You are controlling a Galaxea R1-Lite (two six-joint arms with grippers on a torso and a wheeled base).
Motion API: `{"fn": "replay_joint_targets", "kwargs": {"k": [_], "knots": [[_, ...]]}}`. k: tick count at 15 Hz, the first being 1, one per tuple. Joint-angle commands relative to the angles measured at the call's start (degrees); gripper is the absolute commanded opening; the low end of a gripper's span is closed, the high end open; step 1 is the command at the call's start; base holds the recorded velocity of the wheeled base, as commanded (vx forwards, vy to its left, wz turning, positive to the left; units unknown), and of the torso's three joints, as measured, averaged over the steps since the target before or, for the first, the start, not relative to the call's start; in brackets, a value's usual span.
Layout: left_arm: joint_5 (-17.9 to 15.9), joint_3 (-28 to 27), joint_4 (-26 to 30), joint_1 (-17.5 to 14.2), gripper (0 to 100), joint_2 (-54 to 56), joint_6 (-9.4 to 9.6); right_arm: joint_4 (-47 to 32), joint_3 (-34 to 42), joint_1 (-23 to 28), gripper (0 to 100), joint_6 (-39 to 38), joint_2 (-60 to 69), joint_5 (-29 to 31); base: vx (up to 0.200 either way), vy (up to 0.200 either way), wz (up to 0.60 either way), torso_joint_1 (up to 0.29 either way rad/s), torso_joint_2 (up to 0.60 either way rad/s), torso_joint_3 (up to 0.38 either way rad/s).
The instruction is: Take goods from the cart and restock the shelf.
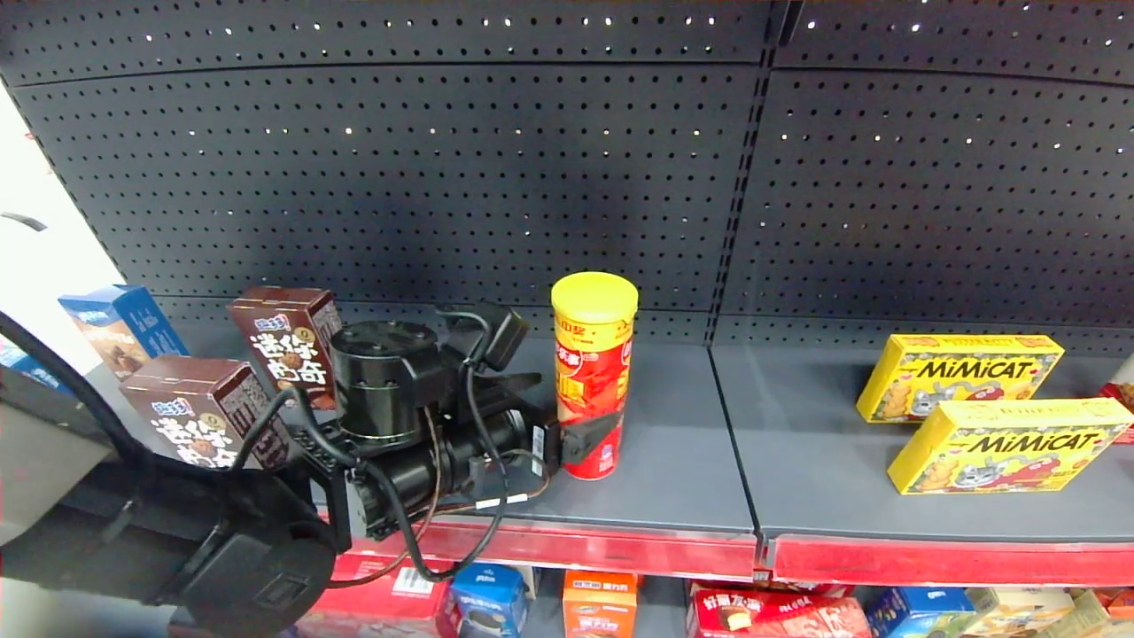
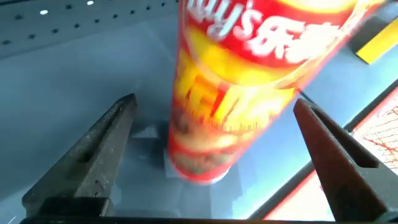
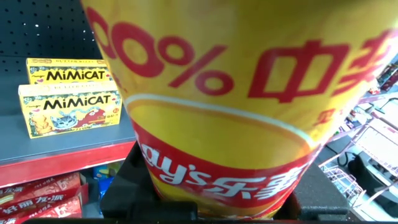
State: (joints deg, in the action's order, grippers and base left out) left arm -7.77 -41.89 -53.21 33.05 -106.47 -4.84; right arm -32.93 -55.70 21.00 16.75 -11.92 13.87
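- The left gripper (image 1: 595, 441) sits low at the chip can (image 1: 594, 354), its fingers (image 2: 102, 149) spread wide on either side, with a gap showing on both sides in the left wrist view.
- The chip can stands upright (yellow lid on top) near the front edge of the grey shelf (image 1: 673, 461).
- The right gripper (image 3: 217, 208) clasps a second chip can (image 3: 236, 93) near its Lay's logo.
- Two yellow boxes (image 1: 957, 377) stand on their long edges well to the can's right; brown boxes (image 1: 288, 341) stand to its left.
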Motion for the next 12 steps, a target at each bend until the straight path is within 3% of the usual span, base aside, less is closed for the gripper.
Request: {"fn": "replay_joint_targets", "kwargs": {"k": [1,2,9,12], "knots": [[-0.1,2.2,0.1,-1.3,100,2.9,0.88,0.0,0.1,0.0,0,0.0,0.1,-0.1,0.0,0.0,0.0,0.0,0.0,0.0],[-0.1,3.0,0.1,-2.0,100,3.0,1.68,0.0,0.1,0.0,0,0.0,0.6,-0.1,0.0,0.0,0.0,0.0,0.0,0.0],[-0.1,3.2,0.4,-2.7,100,2.6,2.2,0.0,0.1,0.0,0,-0.1,0.9,0.0,0.0,0.0,0.0,0.0,0.0,0.0],[-0.1,3.1,1.4,-6.3,100,2.6,3.52,0.0,0.1,0.0,0,-0.1,1.1,0.0,0.0,0.0,0.0,0.0,0.0,0.0]]}}
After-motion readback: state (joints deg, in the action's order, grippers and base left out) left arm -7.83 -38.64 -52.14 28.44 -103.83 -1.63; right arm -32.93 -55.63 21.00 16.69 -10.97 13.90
